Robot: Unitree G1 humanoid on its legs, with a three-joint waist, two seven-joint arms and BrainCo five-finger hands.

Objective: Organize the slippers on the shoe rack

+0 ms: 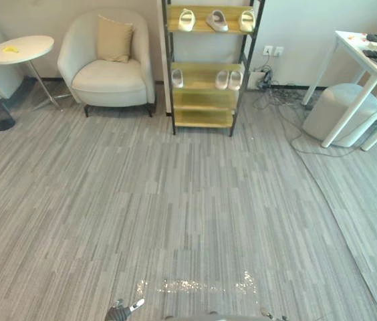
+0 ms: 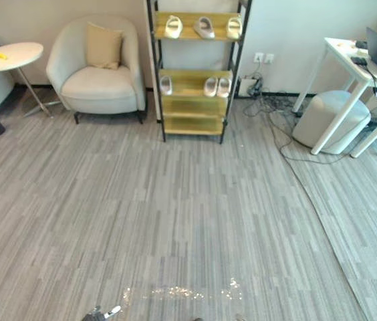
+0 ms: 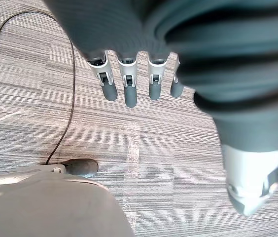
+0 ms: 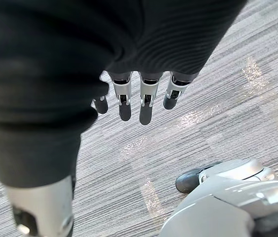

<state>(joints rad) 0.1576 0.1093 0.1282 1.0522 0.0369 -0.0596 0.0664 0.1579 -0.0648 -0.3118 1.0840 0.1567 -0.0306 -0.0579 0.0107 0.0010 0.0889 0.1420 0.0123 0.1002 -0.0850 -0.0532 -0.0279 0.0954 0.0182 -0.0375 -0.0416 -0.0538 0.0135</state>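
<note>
Fingers (image 3: 129,91) of the left hand (image 3: 155,84) are hanging straight and slightly spread over the carpet (image 1: 175,200), gripping nothing, and the fingers (image 4: 146,106) of the right hand (image 4: 124,101) are doing the same, loose and empty. The slippers are sitting on the rack (image 1: 204,100) against the far wall, well apart from both hands: three on the top shelf (image 1: 198,28), with the middle one (image 1: 216,20) lying askew between its neighbours, and three on the middle shelf (image 1: 198,85), where one (image 1: 177,78) is standing alone and a pair (image 1: 229,79) is sitting side by side. The robot is probably facing a walk to the rack first, and trouble is likely waiting there. The cables (image 1: 279,100) are trailing over the floor just beside the rack's right foot and could be snagging a step taken too wide. The slippers are looking pale, smooth and rounded, probably light foam, so a careless reach could be sliding one off the open shelf edge or bumping the one beside it. The rack is looking narrow, with a thin black frame and flat yellowish wooden boards, so a hard nudge may be rocking it. The carpet is showing a short, striped grey weave with a shiny patch near the hands.
</note>
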